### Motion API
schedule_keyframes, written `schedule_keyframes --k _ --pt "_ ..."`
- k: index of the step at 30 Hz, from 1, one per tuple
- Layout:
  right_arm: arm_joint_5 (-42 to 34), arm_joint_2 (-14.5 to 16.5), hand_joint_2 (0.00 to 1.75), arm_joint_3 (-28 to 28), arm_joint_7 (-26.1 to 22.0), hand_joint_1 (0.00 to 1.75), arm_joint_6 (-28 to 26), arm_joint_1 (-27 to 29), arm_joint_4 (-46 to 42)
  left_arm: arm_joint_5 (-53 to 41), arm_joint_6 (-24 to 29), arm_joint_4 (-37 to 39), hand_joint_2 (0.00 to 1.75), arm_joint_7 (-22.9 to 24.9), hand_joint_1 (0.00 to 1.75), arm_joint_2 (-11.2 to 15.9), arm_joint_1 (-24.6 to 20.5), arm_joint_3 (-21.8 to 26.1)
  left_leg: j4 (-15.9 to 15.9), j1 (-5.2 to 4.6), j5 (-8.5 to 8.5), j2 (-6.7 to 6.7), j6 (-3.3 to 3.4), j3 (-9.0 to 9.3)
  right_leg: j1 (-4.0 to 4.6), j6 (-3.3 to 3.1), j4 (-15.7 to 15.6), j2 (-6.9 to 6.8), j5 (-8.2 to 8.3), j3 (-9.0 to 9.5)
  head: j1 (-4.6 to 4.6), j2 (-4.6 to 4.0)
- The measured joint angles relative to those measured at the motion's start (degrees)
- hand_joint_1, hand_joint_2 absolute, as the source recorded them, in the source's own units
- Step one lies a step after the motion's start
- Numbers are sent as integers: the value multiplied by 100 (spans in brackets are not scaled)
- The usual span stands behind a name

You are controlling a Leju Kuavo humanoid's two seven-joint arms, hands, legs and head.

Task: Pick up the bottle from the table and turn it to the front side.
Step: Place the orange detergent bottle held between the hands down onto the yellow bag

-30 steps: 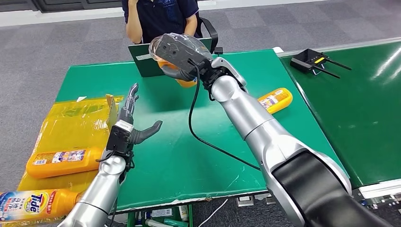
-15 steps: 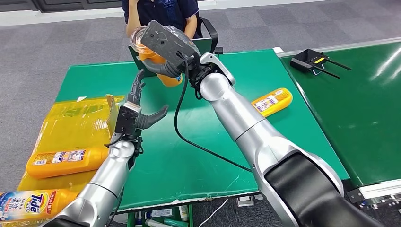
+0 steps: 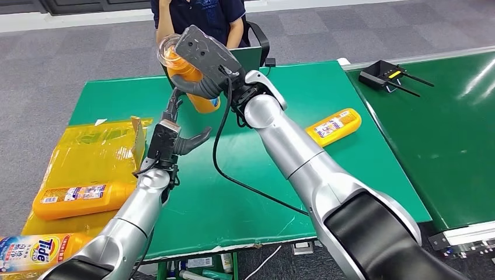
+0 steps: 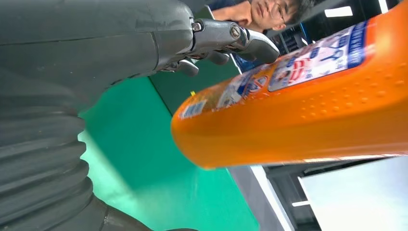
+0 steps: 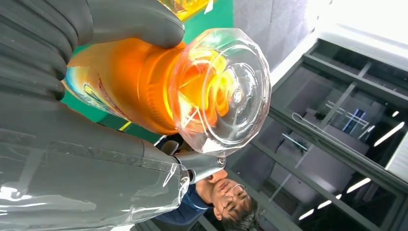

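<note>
One orange bottle [image 3: 188, 74] sits in your right hand [image 3: 205, 65], gripped and lifted above the green table [image 3: 245, 175] — clear cap [image 5: 219, 91] tilted up. Your left hand [image 3: 171, 131] waits just below it, fingers spread, holding nothing.

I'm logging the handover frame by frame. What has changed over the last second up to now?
The right hand, gripping the orange detergent bottle with the clear cap, carried it toward the robot's left. The left hand rose with fingers spread until it sits just under the bottle's base, not visibly touching it. The green table, the orange bottle lying on it and the yellow bag stayed put.
</note>
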Motion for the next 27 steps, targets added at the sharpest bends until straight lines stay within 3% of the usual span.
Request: schedule_keyframes --k 27 --pt "-437 3 175 378 -107 175 -101 251 -208 -161 661 613 175 0 0 240 -239 0 0 0 0 0 0 -1 0 0 0 -1 0 0 -1 1"
